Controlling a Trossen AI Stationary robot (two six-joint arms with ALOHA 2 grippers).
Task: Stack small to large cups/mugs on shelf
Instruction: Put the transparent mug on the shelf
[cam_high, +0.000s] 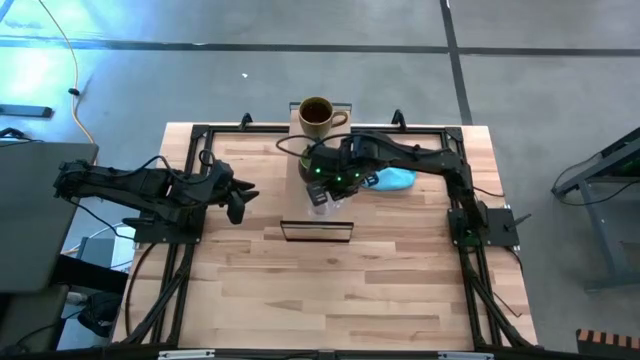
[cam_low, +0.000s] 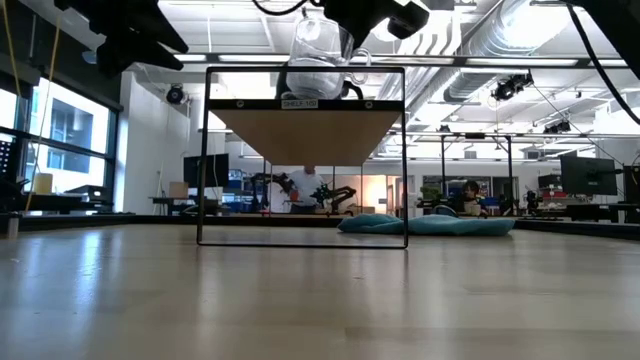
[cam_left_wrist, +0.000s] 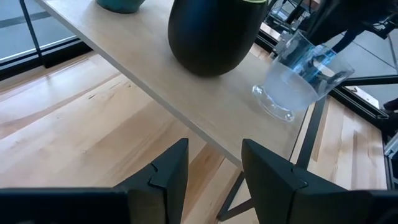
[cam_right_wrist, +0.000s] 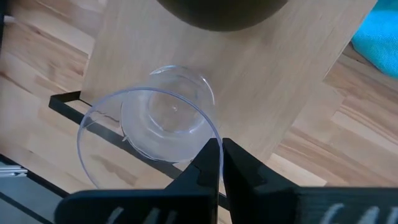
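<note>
The clear glass cup (cam_right_wrist: 149, 134) sits empty near the shelf (cam_right_wrist: 261, 68) end, tilted, its rim pinched by the right gripper (cam_right_wrist: 221, 165) jaws. Just beside it stands the dark green mug (cam_left_wrist: 214, 34), with the brown mug (cam_high: 316, 116) farther along. Left gripper (cam_left_wrist: 214, 171) waits nearby, jaws apart. A turquoise cloth (cam_high: 393, 179) lies on the tabletop (cam_high: 330, 290).

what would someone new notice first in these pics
The clear glass cup, tilted on the shelf near its end, with the right gripper shut on its rim. Right behind it stands the dark green mug. The left gripper hovers open beside the shelf.
</note>
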